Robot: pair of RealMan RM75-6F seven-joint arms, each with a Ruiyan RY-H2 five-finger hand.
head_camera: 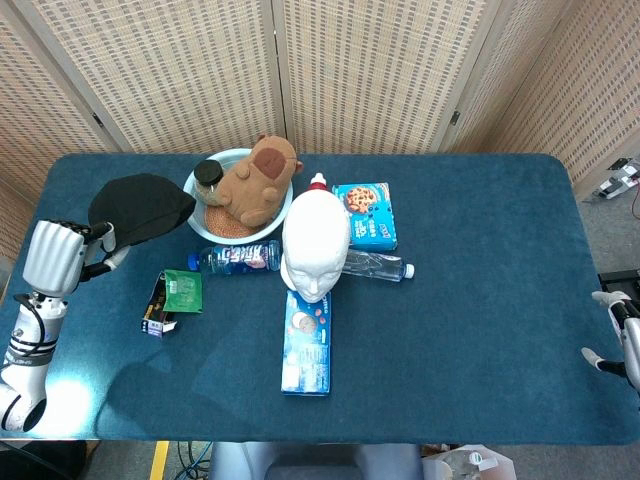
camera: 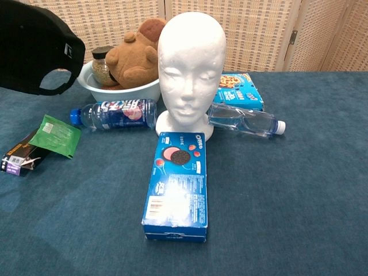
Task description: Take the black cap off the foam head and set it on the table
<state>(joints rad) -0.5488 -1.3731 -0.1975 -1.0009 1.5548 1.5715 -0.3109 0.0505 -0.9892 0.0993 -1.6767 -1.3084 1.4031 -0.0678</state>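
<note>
Cap: we see the black cap (head_camera: 140,204) off the foam head (head_camera: 316,243), held by our left hand (head_camera: 55,258) over the table's left end, beside the pale bowl (head_camera: 200,226).
Left hand: fingers grasp the cap's edge.
Right hand (head_camera: 618,340): at the table's right edge; we cannot tell its state.
Clutter: plush bear (head_camera: 256,180) and jar (head_camera: 209,174) in the bowl; blue-label bottle (head_camera: 236,258), green packet (head_camera: 182,291), Oreo box (head_camera: 307,342), clear bottle (head_camera: 374,265), cookie box (head_camera: 365,214).
Open room: the right half of the blue cloth table (head_camera: 490,300) lies bare.
Textures: smooth white foam, matte cap fabric, napped cloth.
</note>
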